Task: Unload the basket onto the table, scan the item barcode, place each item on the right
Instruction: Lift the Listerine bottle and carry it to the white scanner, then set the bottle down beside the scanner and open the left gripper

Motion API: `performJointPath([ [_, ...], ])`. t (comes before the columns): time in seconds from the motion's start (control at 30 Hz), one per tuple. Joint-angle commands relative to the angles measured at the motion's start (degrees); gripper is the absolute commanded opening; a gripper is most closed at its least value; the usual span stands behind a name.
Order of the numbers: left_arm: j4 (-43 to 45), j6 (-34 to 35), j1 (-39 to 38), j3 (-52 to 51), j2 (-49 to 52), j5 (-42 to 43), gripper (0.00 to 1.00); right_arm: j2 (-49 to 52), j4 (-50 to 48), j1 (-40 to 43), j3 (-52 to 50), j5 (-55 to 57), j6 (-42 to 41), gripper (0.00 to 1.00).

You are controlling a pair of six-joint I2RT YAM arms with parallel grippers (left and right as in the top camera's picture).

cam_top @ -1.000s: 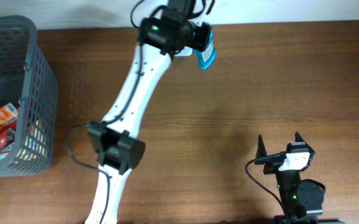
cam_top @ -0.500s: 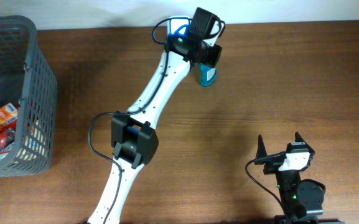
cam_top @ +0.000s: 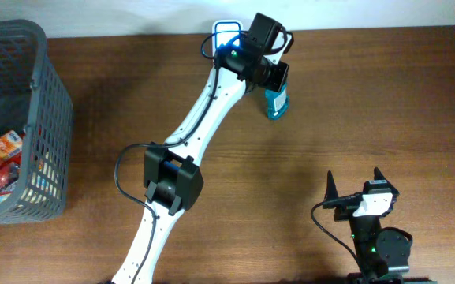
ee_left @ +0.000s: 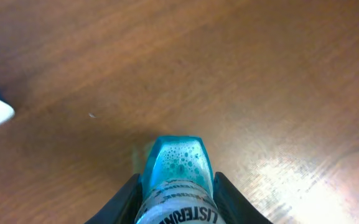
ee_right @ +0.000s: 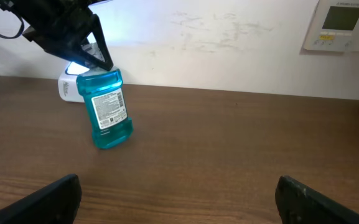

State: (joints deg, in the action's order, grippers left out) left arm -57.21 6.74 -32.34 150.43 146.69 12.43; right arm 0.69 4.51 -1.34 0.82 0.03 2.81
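The item is a blue mouthwash bottle with a white label, at the back of the table. My left gripper is shut on its upper part. In the left wrist view both black fingers press the sides of the bottle, and the gripper points down at the wood. In the right wrist view the bottle leans to one side, its base at or just above the table, with the barcode side of the label facing that camera. My right gripper stands open over the front right of the table, nothing between its fingers.
A white scanner glowing blue sits at the back edge, just left of the bottle; the scanner also shows behind the bottle. A grey basket with packets stands at the far left. A wall runs behind the table.
My left arm has carried the bottle to the right and a little toward the front, away from the scanner. The right arm has not moved.
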Motion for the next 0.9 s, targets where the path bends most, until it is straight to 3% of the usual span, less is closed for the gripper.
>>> performJointPath([
  [0.0,-0.3,1.0,-0.3,2.3,-1.2,0.4,0.46,-0.3,0.2,-0.5,-0.5,0.5,0.0,0.98],
  [0.1,-0.3,0.9,-0.3,2.3,-1.2,-0.2,0.63,-0.3,0.2,-0.5,-0.5,0.5,0.0,0.98],
  [0.2,-0.3,0.9,-0.3,2.3,-1.3,-0.2,0.66,-0.3,0.2,-0.5,-0.5,0.5,0.0,0.98],
  [0.33,-0.3,1.0,-0.7,2.3,-2.3,0.3,0.62,-0.3,0.2,-0.5,-0.5,0.5,0.0,0.98],
  [0.4,-0.3,1.0,-1.1,2.3,-2.9,0.4,0.51,-0.3,0.2,-0.5,-0.5,0.5,0.0,0.98],
  [0.53,-0.3,1.0,-1.8,2.3,-3.6,0.4,0.45,-0.3,0.2,-0.5,-0.5,0.5,0.0,0.98],
  [0.77,-0.7,1.0,-2.6,2.3,-3.7,0.5,0.43,-0.3,0.2,-0.5,-0.5,0.5,0.0,0.98],
  [0.87,-0.7,1.0,-3.0,2.3,-3.7,0.2,0.5,-0.3,0.2,-0.5,-0.5,0.5,0.0,0.98],
])
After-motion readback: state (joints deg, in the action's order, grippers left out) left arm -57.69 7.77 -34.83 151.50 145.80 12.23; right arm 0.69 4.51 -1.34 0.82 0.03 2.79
